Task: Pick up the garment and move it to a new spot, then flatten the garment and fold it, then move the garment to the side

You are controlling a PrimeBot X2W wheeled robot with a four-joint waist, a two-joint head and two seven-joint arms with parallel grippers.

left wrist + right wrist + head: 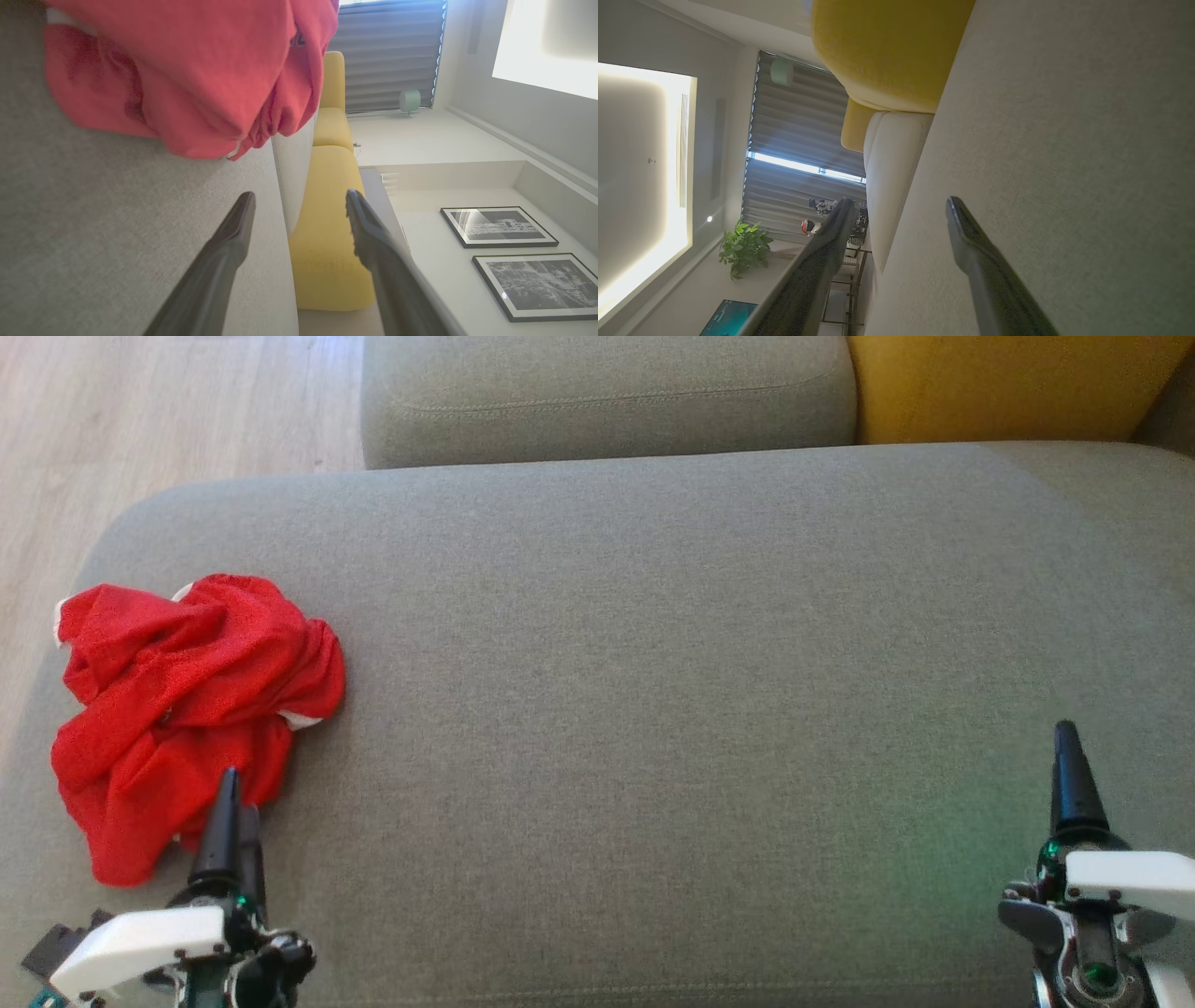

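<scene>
Nearest to my camera, at the lower left of the head view, I see the left claw with its dark fingers pointing up the frame. In this view its tips stand in front of the lower edge of the red garment. In the left wrist view the two fingers stand wide apart with nothing between them. There the garment lies ahead of them, in the upper left of the frame, a little apart from the tips.

At the lower right of the head view I see the right claw, also pointing up the frame, over bare grey cloth and well apart from the garment. In the right wrist view its fingers are wide too, and they hold nothing.

The garment is a crumpled heap at the left side of the head view. It lies on the grey sofa seat, near the seat's left edge. Some small white trim shows at its borders.

Behind the seat, a grey back cushion is at the top middle of the frame and a yellow cushion is at the upper right. The wooden floor shows at the upper left.
</scene>
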